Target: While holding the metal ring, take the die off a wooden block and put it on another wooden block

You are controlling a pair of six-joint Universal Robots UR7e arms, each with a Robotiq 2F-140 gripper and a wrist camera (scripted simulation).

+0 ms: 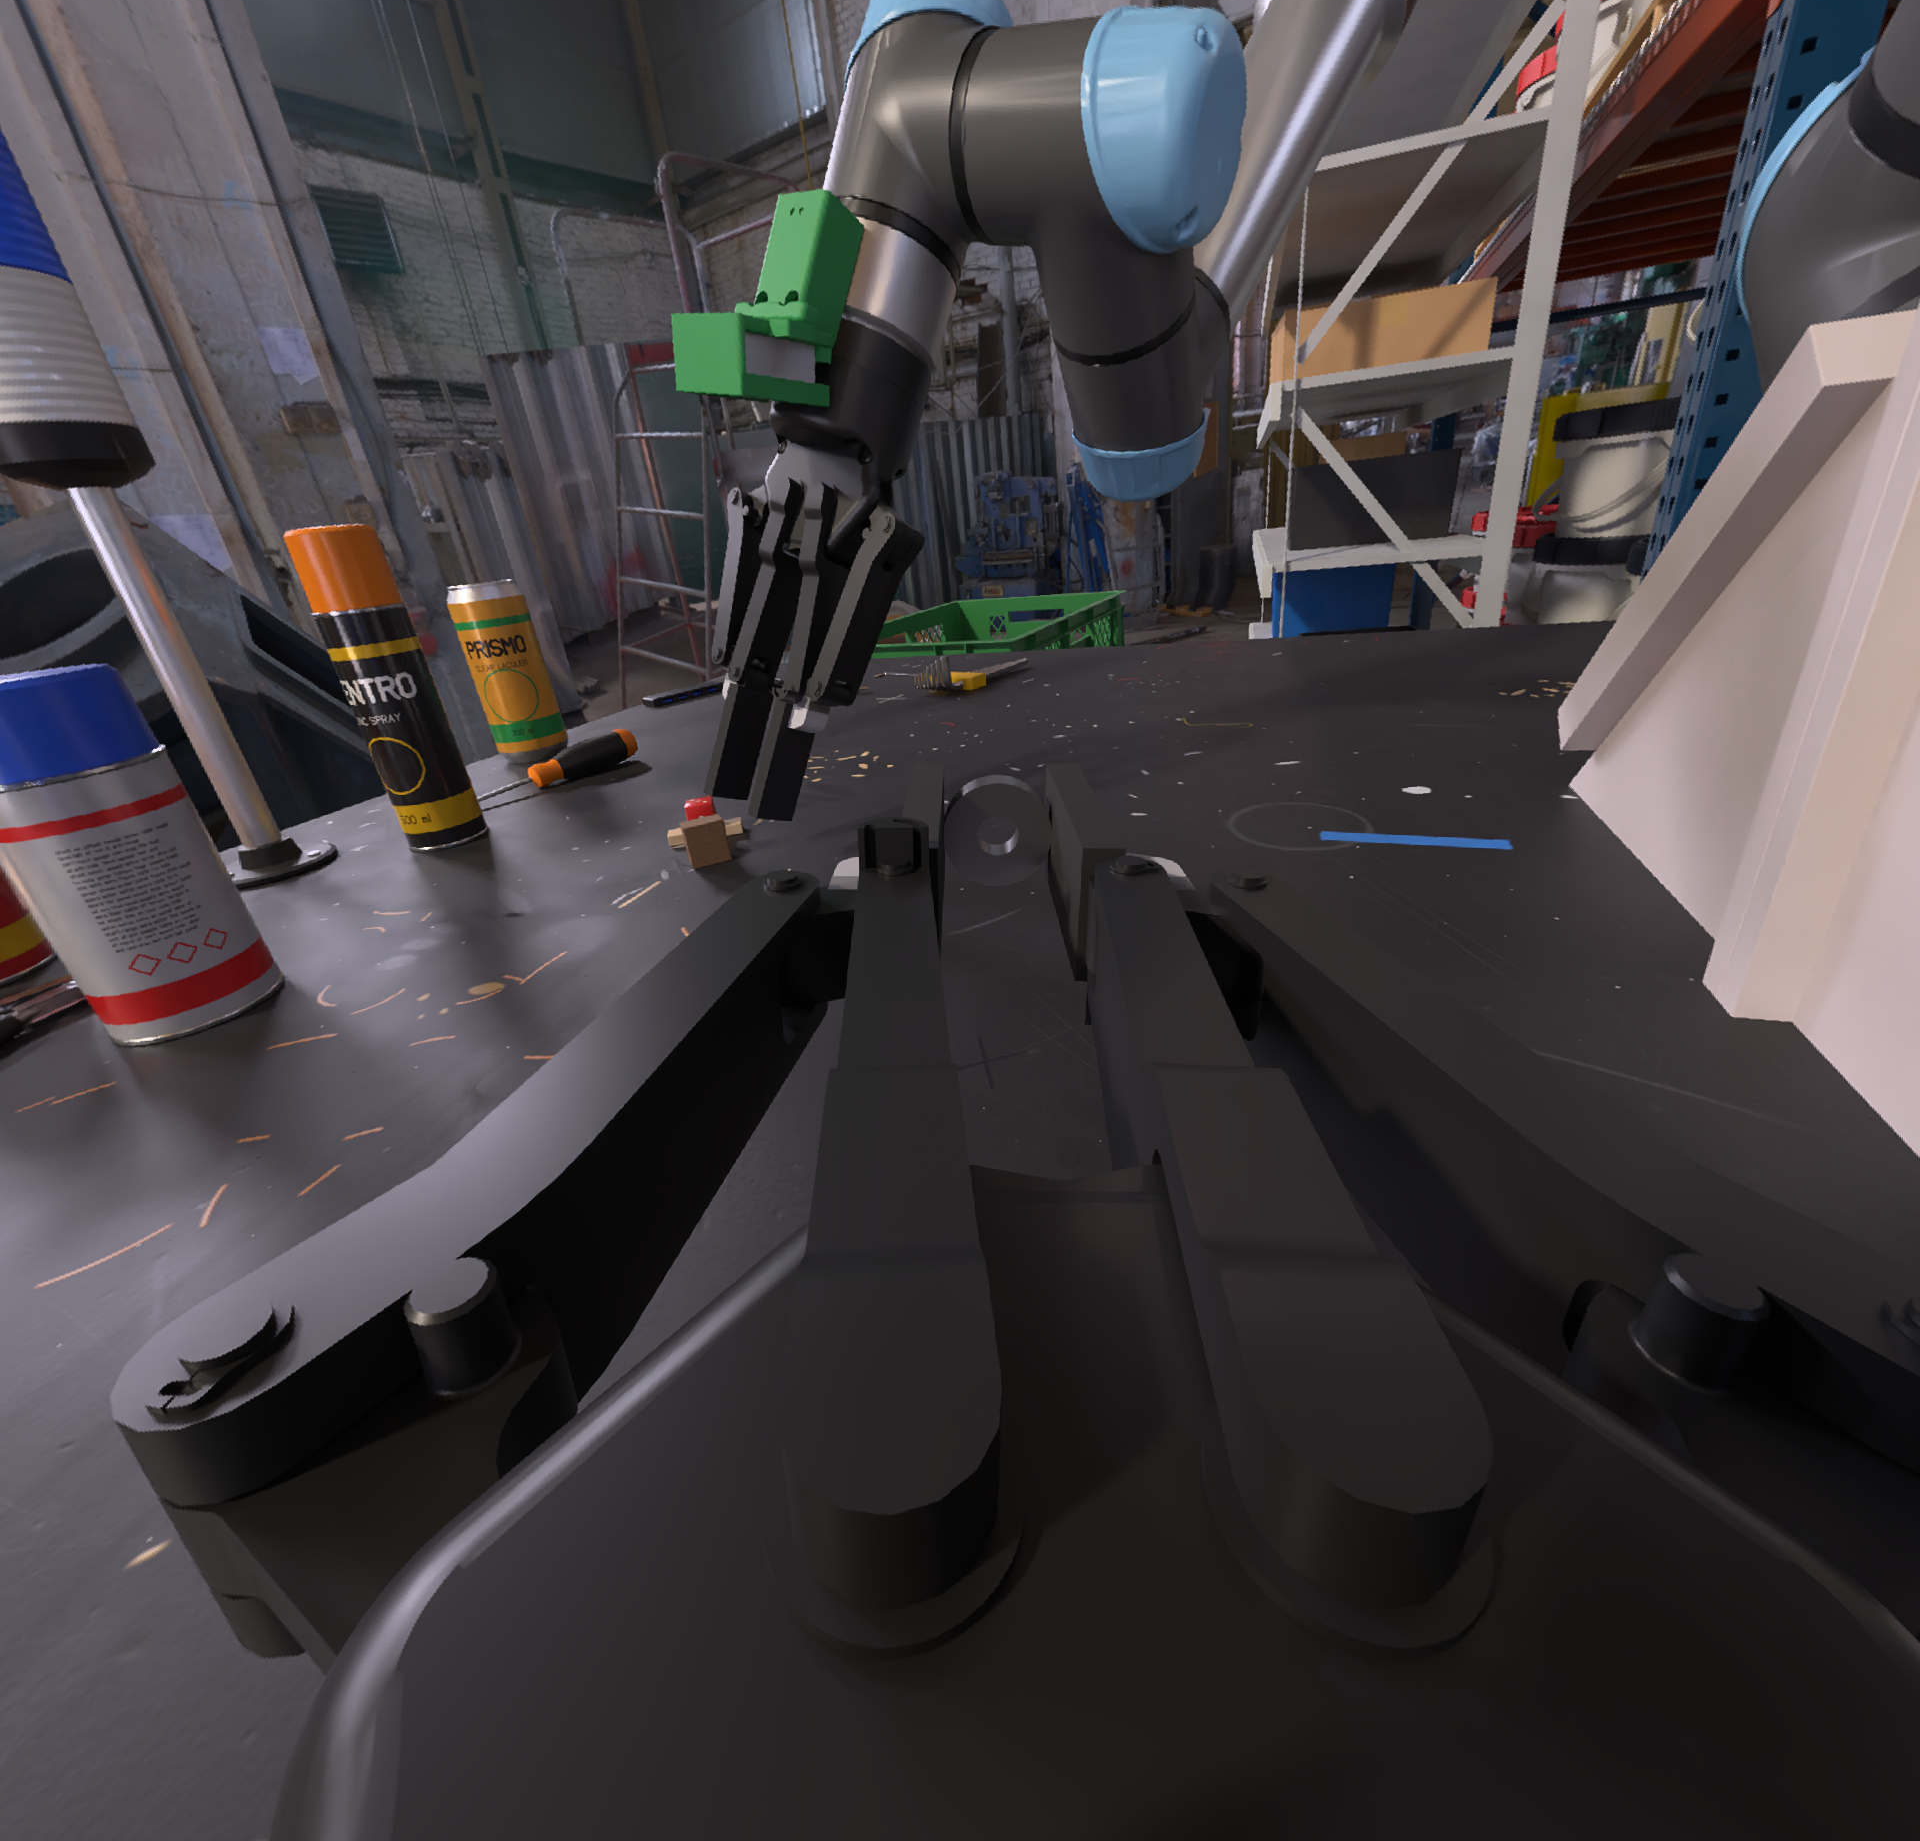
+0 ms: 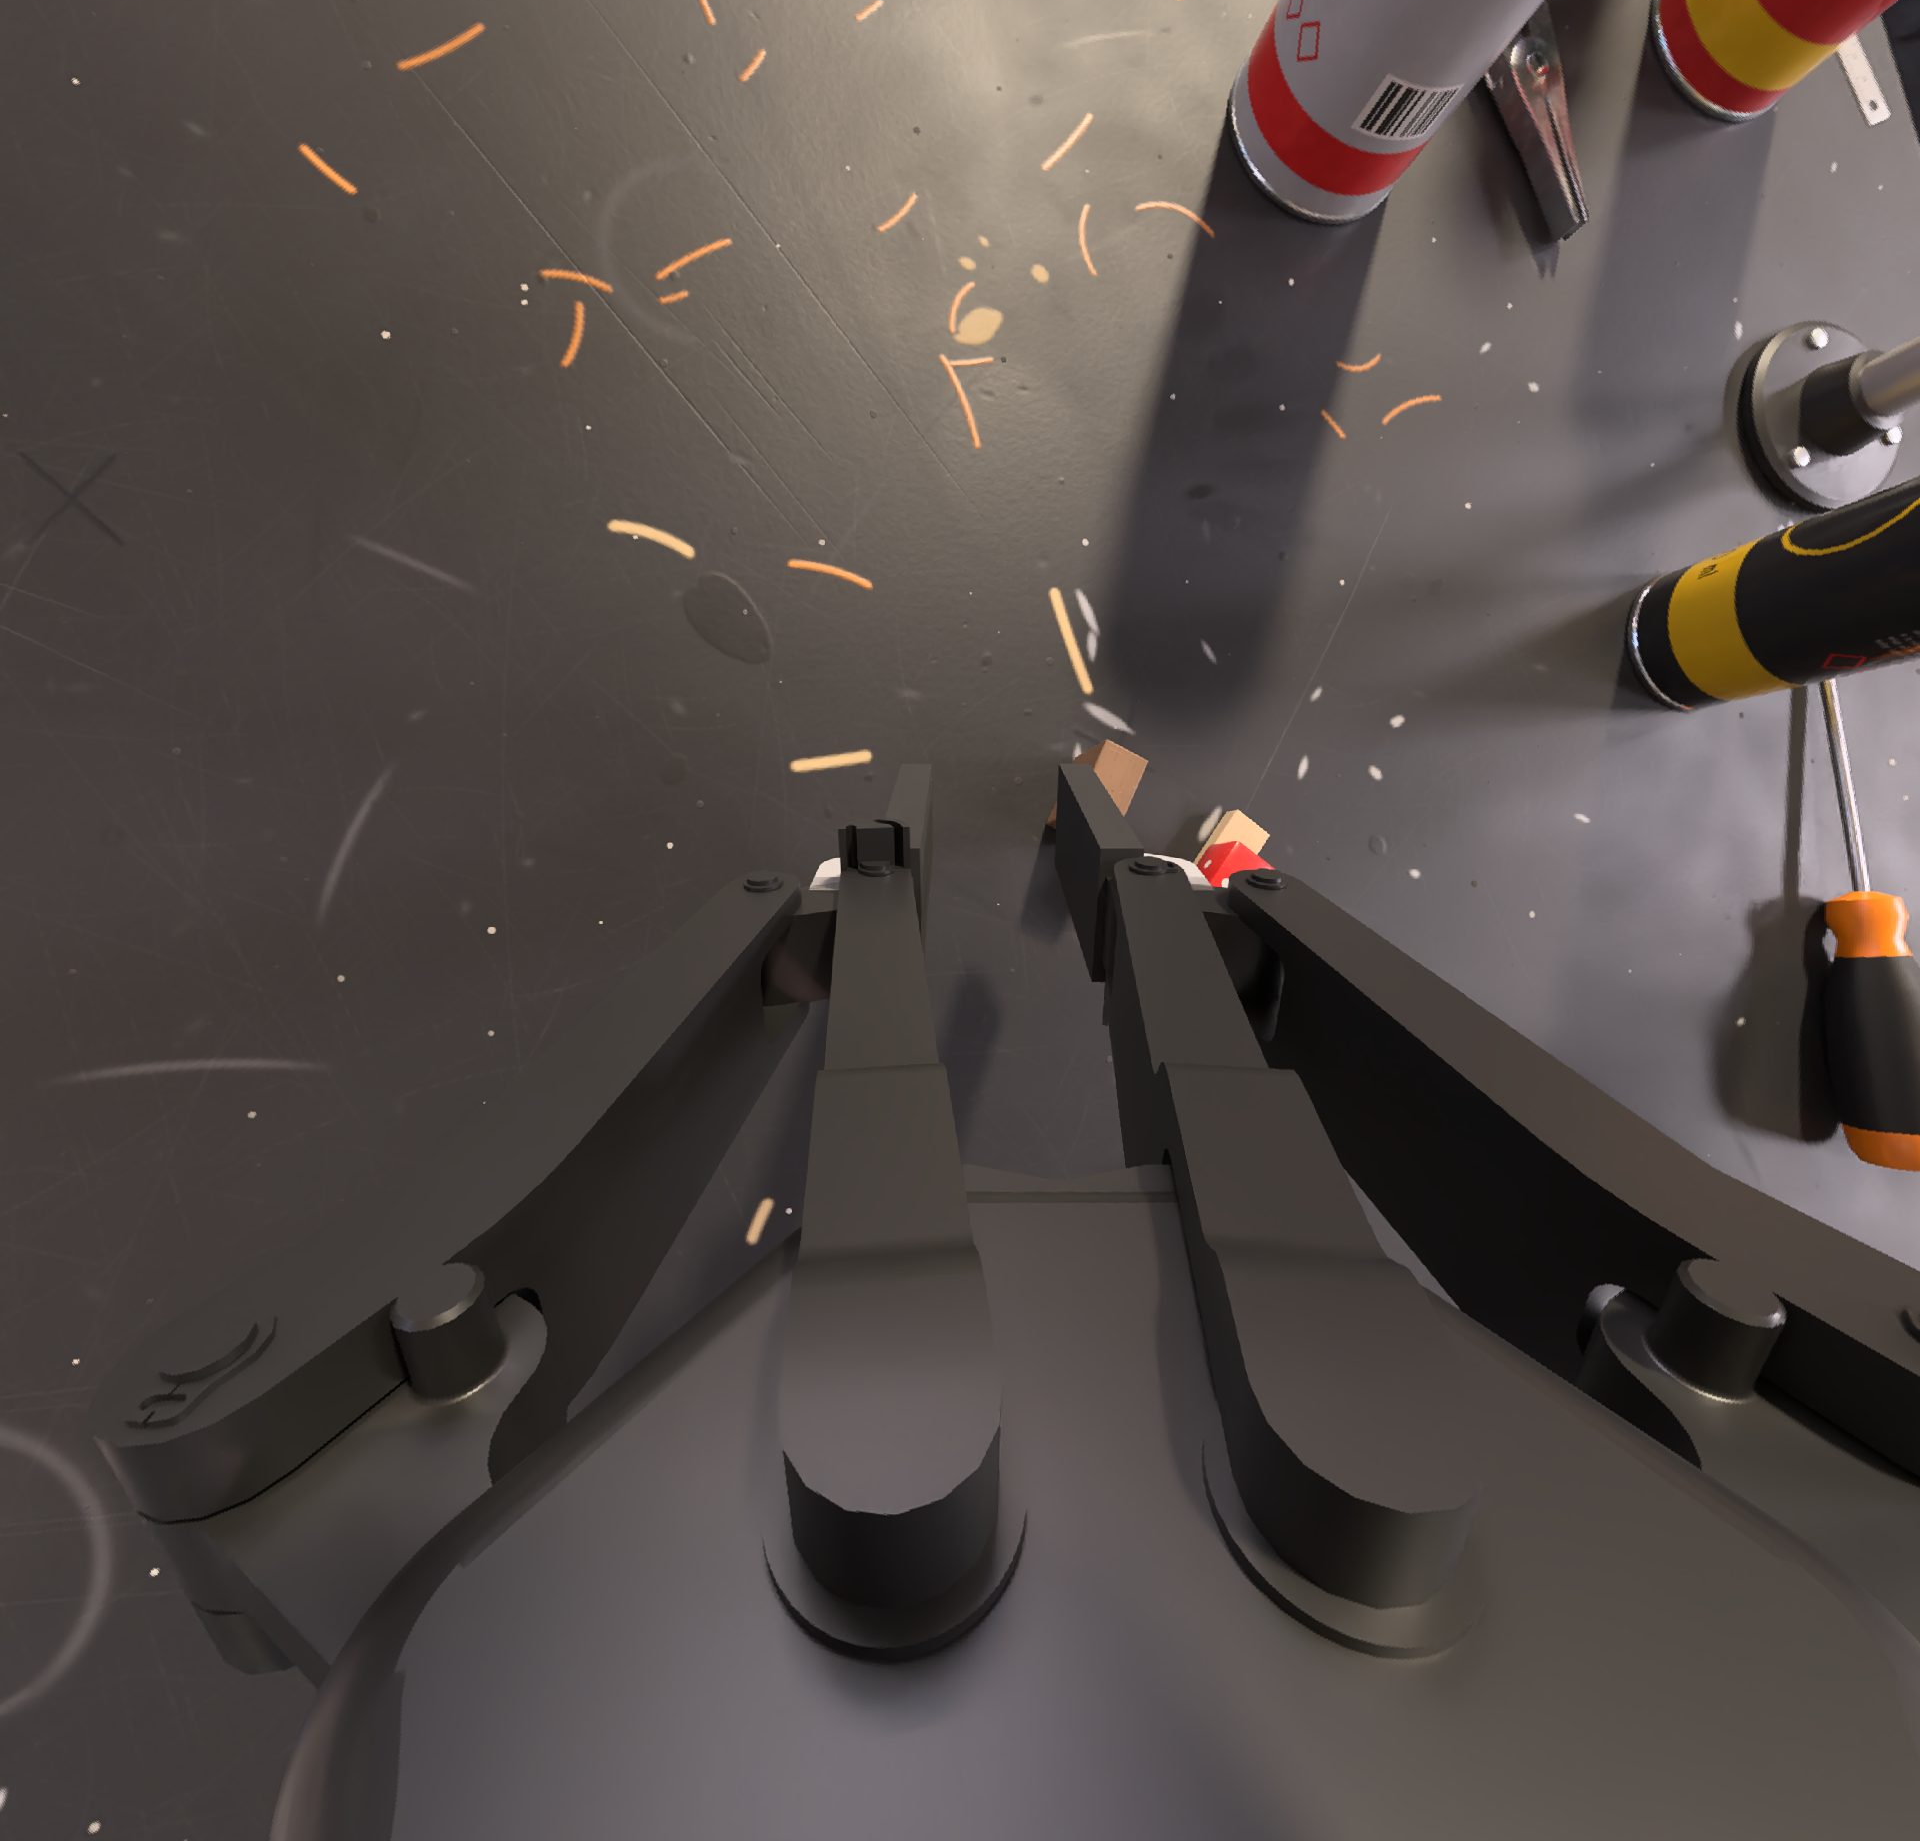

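Nearest in our left wrist view, our left gripper (image 1: 997, 835) has its jaws clamped on the metal ring (image 1: 995, 827), held just above the dark bench (image 1: 1247, 960). Farther off, our right gripper (image 1: 764, 768) hangs over the wooden blocks (image 1: 709, 839), its jaws slightly apart and holding nothing. The red die (image 1: 699, 807) sits on one pale wooden block, just beside those fingertips. Beyond, toward the bench's left edge, we see an orange-handled screwdriver (image 1: 582, 757) and spray cans (image 1: 390, 690).
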